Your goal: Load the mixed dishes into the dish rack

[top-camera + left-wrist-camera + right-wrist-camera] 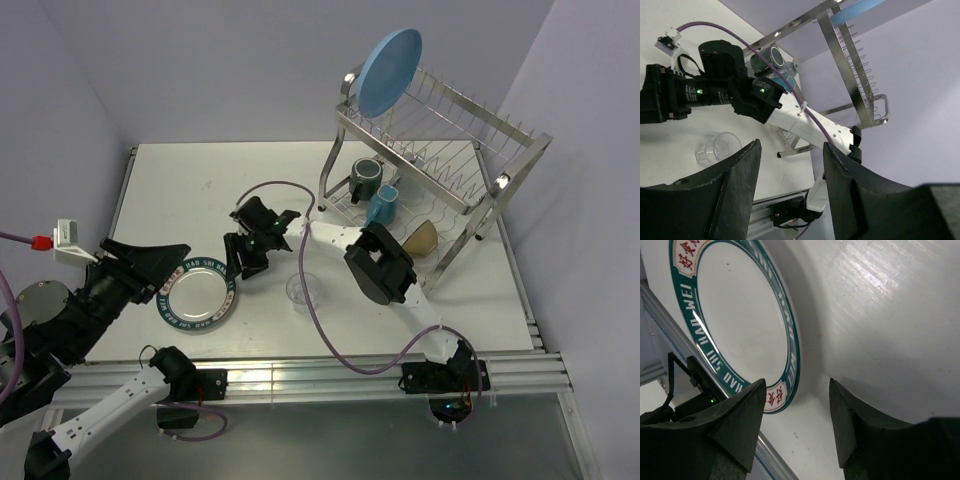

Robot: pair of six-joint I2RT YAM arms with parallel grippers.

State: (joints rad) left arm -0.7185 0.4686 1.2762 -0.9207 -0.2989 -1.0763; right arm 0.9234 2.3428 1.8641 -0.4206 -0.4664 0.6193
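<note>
1. Biggest thing first: the dish rack (455,112), upper right of the top view. It is silver wire on two tiers, with slanted legs and rows of thin prongs.
2. The large light-blue plate (390,72) is plain and stands on edge at the rack's top left corner.
3. The white plate (197,290) lies flat on the white table (480,300), left of centre. It has a teal rim with white lettering and red-charactered patches.
4. The left gripper (175,272) is high above the table, its claw moderately spread and nothing between the fingers.
5. The right gripper (797,382) is also parted and empty, just above the plate's right rim.
6. The dark mug (365,178) and the light-blue cup (382,207) sit on the rack's lower tier.
7. Smallest is the clear glass (303,290), upright on the table just right of the plate.
</note>
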